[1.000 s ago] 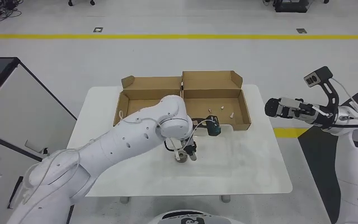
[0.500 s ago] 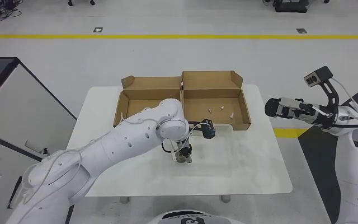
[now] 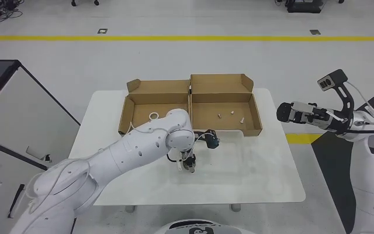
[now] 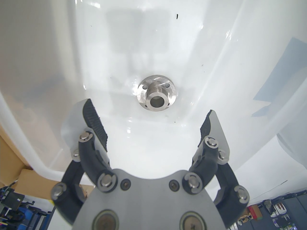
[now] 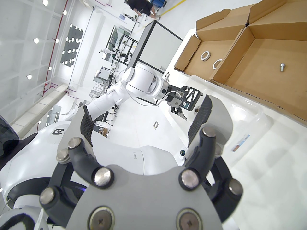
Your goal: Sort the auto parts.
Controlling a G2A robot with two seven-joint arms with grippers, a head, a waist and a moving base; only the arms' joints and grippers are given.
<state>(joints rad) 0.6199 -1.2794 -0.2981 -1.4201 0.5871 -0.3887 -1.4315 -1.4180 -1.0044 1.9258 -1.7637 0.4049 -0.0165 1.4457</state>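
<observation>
A round metal flange (image 4: 157, 96) with a hollow hub lies in a white plastic tray on the table (image 3: 251, 164). My left gripper (image 4: 153, 120) hangs open just above it, its ribbed fingers (image 4: 94, 123) apart on either side and short of the part. From above, the left gripper (image 3: 188, 165) is at the table's middle, in front of the boxes. The right gripper (image 3: 284, 111) is held off the table's right edge, open and holding nothing (image 5: 146, 113).
Two open cardboard boxes stand side by side at the back of the table. The left box (image 5: 191, 48) holds two white rings (image 5: 205, 55). The right box (image 3: 225, 108) holds several small metal pieces, one a bolt (image 5: 281, 67).
The left wrist has come down a little, lowering its gripper toward the flange. The right arm has stayed still.
</observation>
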